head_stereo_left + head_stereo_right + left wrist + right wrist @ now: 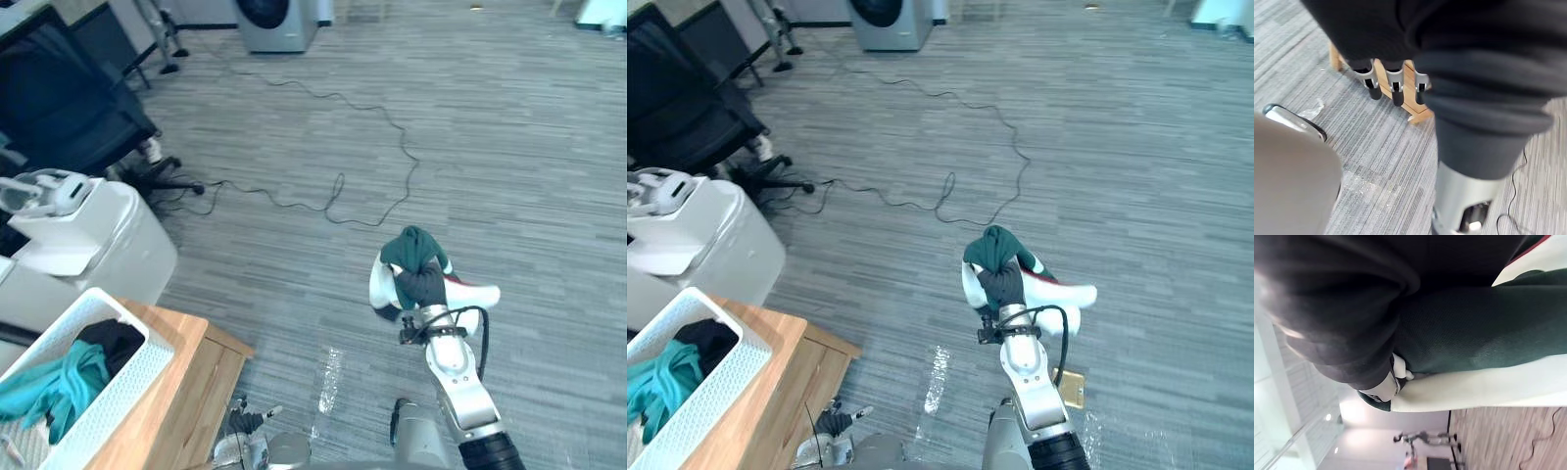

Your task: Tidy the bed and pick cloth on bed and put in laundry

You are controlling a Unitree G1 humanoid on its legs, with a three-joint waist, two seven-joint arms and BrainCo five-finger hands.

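Nearest, at about 7 o'clock in the head views, the left hand hangs low with its fingers straight and loose, holding nothing. Its own wrist view shows the fingertips just short of the corner of the wooden table.

At 8 o'clock the table's edge runs diagonally. On it stands the white laundry basket, whose slatted wall stops short of the table's corner. A teal cloth and a black garment lie inside it.

At 5 o'clock the right hand is raised over the carpet floor, well apart from the table. It is closed round the green and white cloth. The green part is bunched above the hand and the white part trails to the right. In the right wrist view a finger is curled into the fabric.

Striped carpet lies open between the table's edge and the right arm.

Farther out, at 9 o'clock, a white unit stands just beyond the table. A black office chair is at 10 o'clock. A washing machine stands at the far edge near 12 o'clock. From 12 round to 3 o'clock the carpet is broad and open.
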